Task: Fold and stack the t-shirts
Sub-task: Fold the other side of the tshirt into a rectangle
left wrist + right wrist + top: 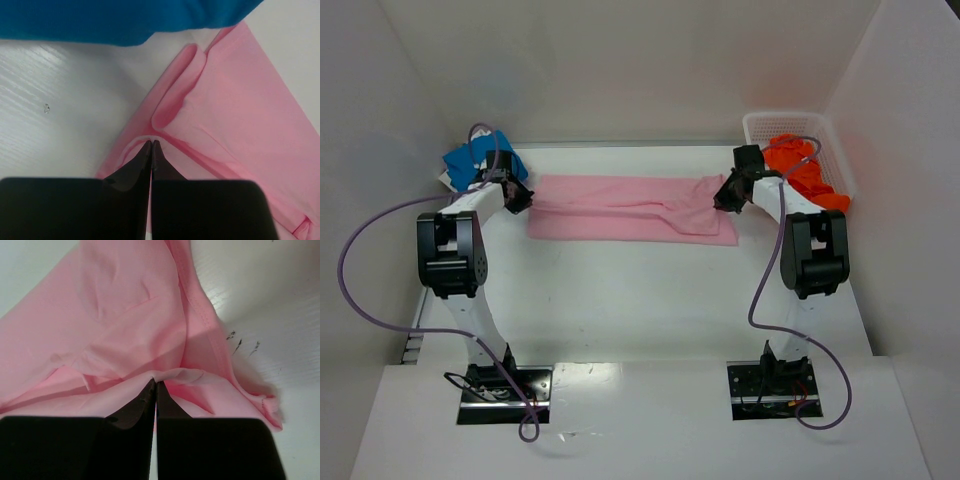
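Note:
A pink t-shirt (620, 208) lies stretched across the far middle of the table, partly folded into a long band. My left gripper (523, 197) is shut on the shirt's left edge; the left wrist view shows the fingertips pinching a pink fold (151, 142). My right gripper (723, 195) is shut on the shirt's right end, pinching a fold (155, 381) in the right wrist view. A blue t-shirt (470, 160) lies at the far left, also visible at the top of the left wrist view (125, 20). Orange t-shirts (805, 170) sit in the basket.
A white basket (825, 135) stands at the far right by the right wall. White walls enclose the table on three sides. Bare table (640, 300) lies between the shirt and the arm bases.

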